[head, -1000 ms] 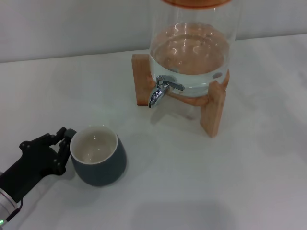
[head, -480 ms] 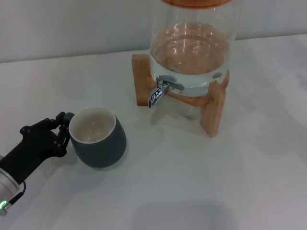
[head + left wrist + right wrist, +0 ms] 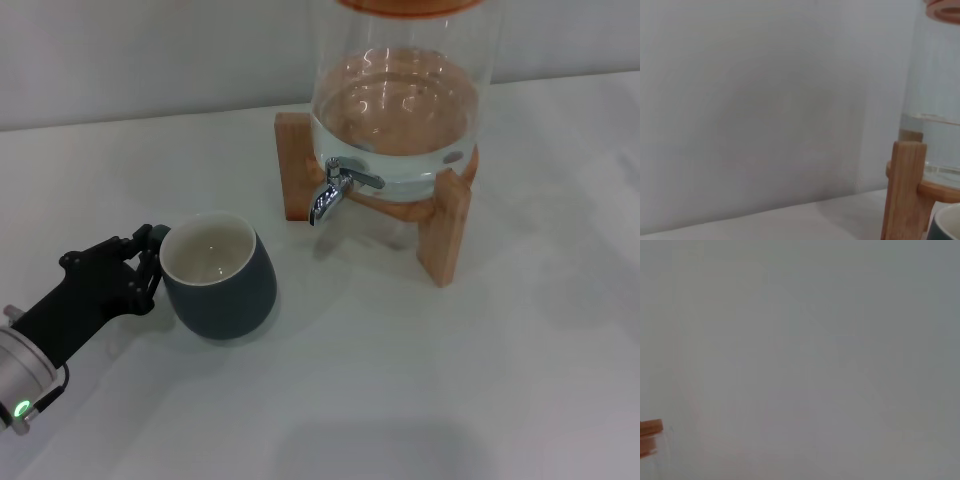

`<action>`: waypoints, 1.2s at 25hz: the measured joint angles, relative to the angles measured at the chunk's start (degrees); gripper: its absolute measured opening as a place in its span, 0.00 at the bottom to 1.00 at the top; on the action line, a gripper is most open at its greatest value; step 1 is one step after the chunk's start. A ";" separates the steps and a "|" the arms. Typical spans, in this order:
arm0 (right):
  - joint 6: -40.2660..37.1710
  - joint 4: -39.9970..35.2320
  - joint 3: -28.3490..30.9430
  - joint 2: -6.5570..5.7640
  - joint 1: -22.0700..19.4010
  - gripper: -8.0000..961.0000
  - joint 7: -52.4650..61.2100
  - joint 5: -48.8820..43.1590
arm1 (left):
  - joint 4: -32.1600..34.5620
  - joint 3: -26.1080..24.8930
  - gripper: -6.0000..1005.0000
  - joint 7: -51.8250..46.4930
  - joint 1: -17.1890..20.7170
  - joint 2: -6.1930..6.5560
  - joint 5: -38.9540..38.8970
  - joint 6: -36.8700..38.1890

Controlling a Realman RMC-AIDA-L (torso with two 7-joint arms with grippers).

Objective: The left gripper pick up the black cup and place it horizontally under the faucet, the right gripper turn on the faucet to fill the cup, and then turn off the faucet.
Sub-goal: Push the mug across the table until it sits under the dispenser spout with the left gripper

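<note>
A white tabletop (image 3: 480, 380) carries everything in view. At its far side, right of centre, stands a large glass jar (image 3: 400, 90) partly filled with clear water, resting on a wooden stand (image 3: 445, 225); the left wrist view shows the same stand (image 3: 902, 190) and the jar's lower wall from the side. The left end effector (image 3: 150, 262), at the tip of a black claw with a silver cuff and a green light, sits at the near left, its fingers pressed together on the handle side of the black cup (image 3: 220, 278). The cup stands upright with its cream interior showing, nearer and to the left of the faucet (image 3: 335, 190), apart from it. The faucet juts from the jar's base toward the near left, its spout curving down over bare tabletop. The right end effector appears in no view.
</note>
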 joint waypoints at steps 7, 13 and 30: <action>0.31 0.10 0.00 0.00 0.00 0.84 -0.06 0.00 | -1.29 0.00 0.16 0.39 -1.34 -0.06 0.17 2.33; 0.31 0.10 0.00 0.00 0.25 0.84 -0.13 0.00 | -2.00 0.00 0.16 0.51 -2.79 -0.23 0.20 4.84; 0.31 0.90 -0.12 0.00 0.44 0.84 -0.25 0.00 | -4.44 0.13 0.16 0.68 -7.27 -0.54 0.74 9.01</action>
